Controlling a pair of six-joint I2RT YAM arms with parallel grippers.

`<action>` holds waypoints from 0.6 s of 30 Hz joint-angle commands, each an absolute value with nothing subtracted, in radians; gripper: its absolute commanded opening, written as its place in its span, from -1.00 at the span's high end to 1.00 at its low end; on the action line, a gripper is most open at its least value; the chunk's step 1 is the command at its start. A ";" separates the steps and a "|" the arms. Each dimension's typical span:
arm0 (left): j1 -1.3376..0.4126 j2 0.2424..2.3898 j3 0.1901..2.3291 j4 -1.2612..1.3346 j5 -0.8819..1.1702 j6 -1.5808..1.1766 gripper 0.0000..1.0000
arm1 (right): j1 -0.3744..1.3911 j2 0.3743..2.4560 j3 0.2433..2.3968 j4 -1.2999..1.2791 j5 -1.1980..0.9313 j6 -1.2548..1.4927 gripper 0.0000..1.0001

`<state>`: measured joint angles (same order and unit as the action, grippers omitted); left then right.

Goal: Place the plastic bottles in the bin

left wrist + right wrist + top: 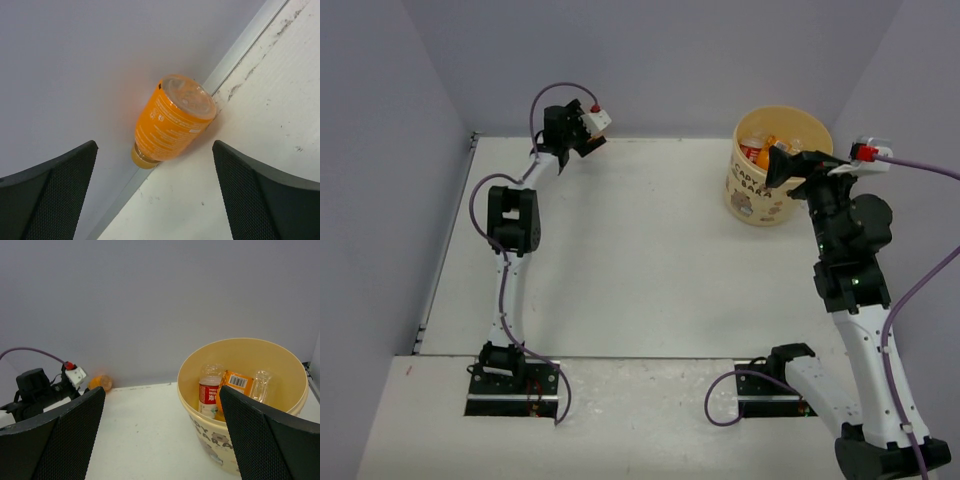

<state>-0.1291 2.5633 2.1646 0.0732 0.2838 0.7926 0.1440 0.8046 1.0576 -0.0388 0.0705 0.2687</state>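
Left gripper (154,150), wide and empty, is hovering before an orange bottle (172,120) lying against the back wall; right gripper (162,390), equally wide, is facing the far-right bin (240,341) holding other bottles (209,390).

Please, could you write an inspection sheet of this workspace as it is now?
Surface: white table, scuff marks near the back edge.
Job's things: one orange bottle lies against the back wall; the bin holds at least three bottles.
Clutter: nothing seen.
Tools: left tool open, facing the orange bottle, not touching; right tool open, empty, near the bin.
Cables: purple cables on both arms.
Surroundings: plain grey walls.
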 commanded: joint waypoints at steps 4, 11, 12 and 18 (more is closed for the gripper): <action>-0.139 2.576 2.173 0.141 0.254 0.840 -1.00 | 0.145 0.825 1.066 -0.039 0.118 0.261 -0.98; -0.150 2.646 2.138 0.328 0.170 0.829 -1.00 | 0.145 0.827 1.067 -0.068 0.147 0.261 -0.98; -0.151 2.651 2.138 0.306 0.178 0.841 -1.00 | 0.146 0.824 1.066 -0.071 0.154 0.259 -0.98; -0.159 2.674 2.148 0.320 0.203 0.842 -1.00 | 0.146 0.814 1.058 -0.069 0.170 0.259 -0.97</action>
